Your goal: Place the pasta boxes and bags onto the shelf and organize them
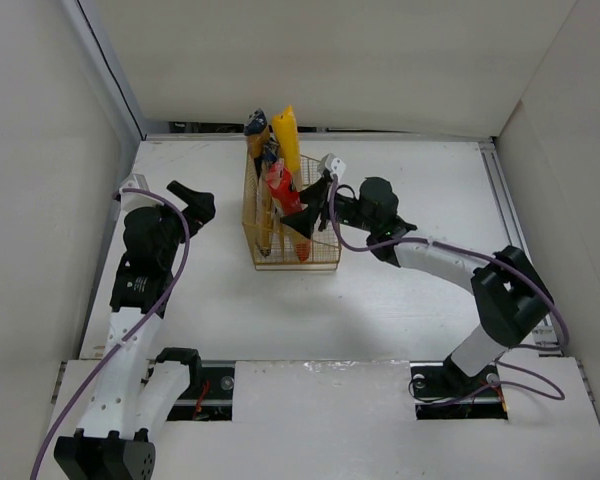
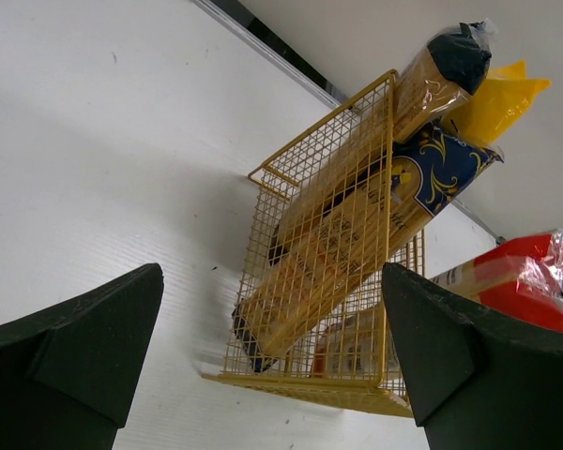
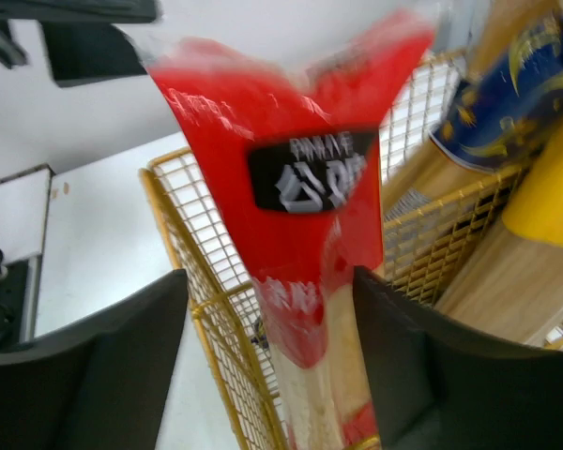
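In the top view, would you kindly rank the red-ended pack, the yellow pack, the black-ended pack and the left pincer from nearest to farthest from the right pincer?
1. Red-ended pack: between the right pincer's fingers.
2. Yellow pack: farther back in the rack.
3. Black-ended pack: rack's left side.
4. Left pincer: beyond the rack, far left.

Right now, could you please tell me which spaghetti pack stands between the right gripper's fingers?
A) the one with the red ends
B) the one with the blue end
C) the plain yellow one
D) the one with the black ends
A: the right wrist view shows the red-ended pack upright between the fingers of the right gripper, in the wire rack, with the yellow pack and blue-ended pack off to one side.
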Robot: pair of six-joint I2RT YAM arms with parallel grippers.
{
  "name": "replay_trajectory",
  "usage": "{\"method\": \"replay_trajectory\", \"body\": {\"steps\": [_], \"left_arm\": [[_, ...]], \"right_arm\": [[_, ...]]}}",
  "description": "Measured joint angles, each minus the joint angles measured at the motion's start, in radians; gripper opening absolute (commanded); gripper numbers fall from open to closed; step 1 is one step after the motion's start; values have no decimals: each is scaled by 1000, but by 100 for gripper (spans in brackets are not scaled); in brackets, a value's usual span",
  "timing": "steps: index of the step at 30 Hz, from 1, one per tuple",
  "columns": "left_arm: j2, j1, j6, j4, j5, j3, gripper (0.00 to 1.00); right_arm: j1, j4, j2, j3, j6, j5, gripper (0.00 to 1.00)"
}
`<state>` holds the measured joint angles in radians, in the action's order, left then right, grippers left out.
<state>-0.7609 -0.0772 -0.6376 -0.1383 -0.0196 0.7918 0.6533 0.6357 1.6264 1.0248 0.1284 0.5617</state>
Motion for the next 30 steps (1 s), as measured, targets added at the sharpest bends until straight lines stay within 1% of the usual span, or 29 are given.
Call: {"method": "replay_trajectory", "body": {"steps": [2, 3, 6, 9, 13, 16, 19, 23, 26, 30], "left_arm": [[-5, 0, 0, 0, 0, 0, 100], [-5, 0, 0, 0, 0, 0, 100], [-6, 0, 0, 0, 3, 0, 100], [-6, 0, 0, 0, 5, 0, 100], [-6, 0, 0, -1, 4, 0, 100], [-6, 0, 1, -25, -7, 10, 100], [-7, 0, 5, -71, -41, 50, 100], [-2, 0, 13, -103, -88, 113, 100], [3, 0, 23, -113, -101, 122, 100], [2, 0, 29, -137, -107, 122, 100]], "right_arm": [[18, 5, -25, -11, 6, -10, 98], [24, 6, -42, -11, 6, -17, 100], [36, -6, -106, 1, -2, -44, 100], [43, -52, -172, 34, -18, -98, 100], [52, -151, -273, 58, -24, -237, 100], [59, -272, -360, 64, 0, -426, 100], [45, -433, -446, 65, 45, -616, 100], [-21, -666, -586, 23, 156, -834, 100], [-66, -792, -705, -58, 213, -914, 100], [-86, -933, -842, -150, 257, -963, 100]]}}
